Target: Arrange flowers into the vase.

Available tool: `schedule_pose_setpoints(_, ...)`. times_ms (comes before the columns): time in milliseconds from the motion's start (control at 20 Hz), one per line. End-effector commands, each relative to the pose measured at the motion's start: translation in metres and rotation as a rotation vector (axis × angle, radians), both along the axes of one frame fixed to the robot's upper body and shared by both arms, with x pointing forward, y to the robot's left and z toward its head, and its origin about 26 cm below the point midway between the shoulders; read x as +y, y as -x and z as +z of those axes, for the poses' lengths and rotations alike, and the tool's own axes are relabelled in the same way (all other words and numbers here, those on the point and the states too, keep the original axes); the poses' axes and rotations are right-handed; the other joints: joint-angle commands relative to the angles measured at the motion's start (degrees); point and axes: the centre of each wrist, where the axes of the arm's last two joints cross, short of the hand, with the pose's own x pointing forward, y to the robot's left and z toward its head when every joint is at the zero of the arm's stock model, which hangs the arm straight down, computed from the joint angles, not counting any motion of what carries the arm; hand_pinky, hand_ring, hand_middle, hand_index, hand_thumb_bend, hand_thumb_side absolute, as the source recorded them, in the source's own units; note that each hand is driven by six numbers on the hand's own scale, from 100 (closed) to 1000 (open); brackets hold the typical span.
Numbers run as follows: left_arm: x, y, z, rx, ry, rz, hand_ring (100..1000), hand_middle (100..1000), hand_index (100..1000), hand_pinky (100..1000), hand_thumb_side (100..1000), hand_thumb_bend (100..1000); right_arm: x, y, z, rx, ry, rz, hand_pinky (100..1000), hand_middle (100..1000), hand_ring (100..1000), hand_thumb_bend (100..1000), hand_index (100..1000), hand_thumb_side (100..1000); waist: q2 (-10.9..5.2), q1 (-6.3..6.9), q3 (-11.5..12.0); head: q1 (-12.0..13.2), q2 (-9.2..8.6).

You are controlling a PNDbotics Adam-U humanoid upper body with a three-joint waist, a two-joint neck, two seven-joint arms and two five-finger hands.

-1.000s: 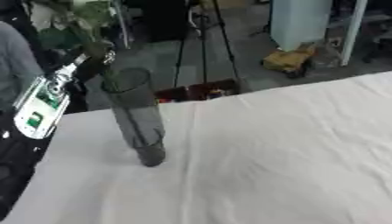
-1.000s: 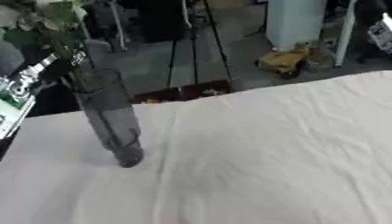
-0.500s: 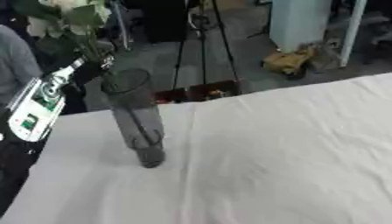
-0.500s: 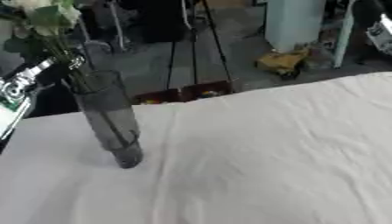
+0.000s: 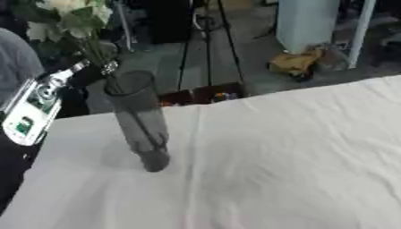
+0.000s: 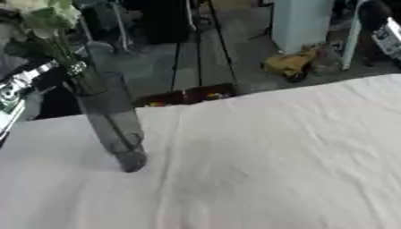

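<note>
The flowers' stems reach well down inside the vase (image 5: 141,120), where thin dark lines show through the smoky glass almost to the base. Just before, the stem ends were already well inside. The vase is a tall, narrow, dark transparent cylinder standing on the left part of the white tablecloth (image 5: 290,156); its long axis runs nearly vertical, with the open mouth tipped slightly toward the upper left of the view and the base toward the lower right. The flower stems follow nearly the same line, blossoms up and cut ends down. The pale blossoms and green leaves are cut off by the top edge of both views, so their full extent cannot be determined. The left hand (image 5: 100,68) shows only as a dark and silver shape at the stems just above the vase rim; whether its fingers are closed on the stems cannot be determined, as it is blurred and partly hidden behind the leaves. The left forearm (image 5: 35,109), with a white and green panel, enters from the left edge. The right hand appears only in part, at the upper right edge of the right eye view.
</note>
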Motion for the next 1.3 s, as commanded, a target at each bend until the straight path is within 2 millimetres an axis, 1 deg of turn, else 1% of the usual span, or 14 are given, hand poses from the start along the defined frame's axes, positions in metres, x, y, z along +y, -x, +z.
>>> schedule_pose_setpoints(50, 0.012, 0.008, 0.021, -0.043, -0.014, 0.017, 1000, 1000, 1000, 878, 1000, 314, -0.002, 0.007, 0.011, -0.039, -0.001, -0.002, 811, 852, 899, 303, 842, 1000, -1.53, -0.51, 0.12, -0.06, -0.61)
schedule_pose_setpoints(100, 0.015, 0.009, 0.019, -0.035, -0.015, 0.023, 1000, 1000, 1000, 880, 1000, 484, -0.003, 0.007, 0.011, -0.038, -0.003, -0.004, 811, 853, 899, 303, 842, 1000, -1.6, -0.58, 0.23, -0.15, -0.69)
schedule_pose_setpoints(300, 0.023, 0.011, 0.017, -0.013, -0.015, 0.03, 1000, 1000, 1000, 882, 1000, 586, -0.003, 0.007, 0.01, -0.037, -0.007, -0.006, 811, 853, 899, 303, 842, 1000, -1.73, -0.72, 0.41, -0.26, -0.77)
schedule_pose_setpoints(600, 0.028, 0.014, 0.016, 0.001, -0.02, 0.027, 1000, 1000, 1000, 886, 1000, 610, -0.004, 0.007, 0.01, -0.038, -0.01, -0.008, 810, 853, 899, 296, 841, 1000, -1.77, -0.86, 0.58, -0.27, -0.7)
schedule_pose_setpoints(800, 0.031, 0.018, 0.017, -0.001, -0.026, 0.024, 1000, 1000, 1000, 887, 1000, 602, -0.004, 0.007, 0.01, -0.039, -0.012, -0.011, 810, 853, 898, 295, 841, 1000, -1.76, -0.96, 0.74, -0.35, -0.6)
schedule_pose_setpoints(1300, 0.035, 0.032, 0.023, -0.019, -0.06, -0.002, 1000, 1000, 1000, 898, 1000, 621, -0.005, 0.008, 0.009, -0.04, -0.015, -0.018, 810, 853, 898, 296, 840, 1000, -1.86, -1.06, 1.06, -0.97, -0.14)
